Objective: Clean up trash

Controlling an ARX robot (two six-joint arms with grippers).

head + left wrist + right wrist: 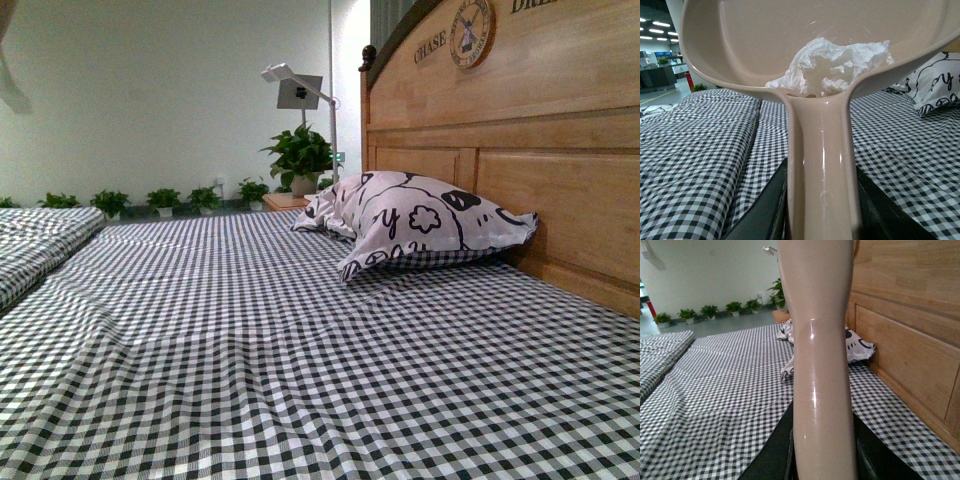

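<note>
Resting in the beige dustpan [740, 45] pan, crumpled tissue wad [832, 65] lies at the handle's root, straight beyond the left gripper [821, 210], clamped on that handle. Right gripper [822, 455] clasps a similar beige handle [820, 340].

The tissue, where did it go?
In the left wrist view, the tissue lies inside the beige dustpan, by its handle, held above the checked bed.
</note>
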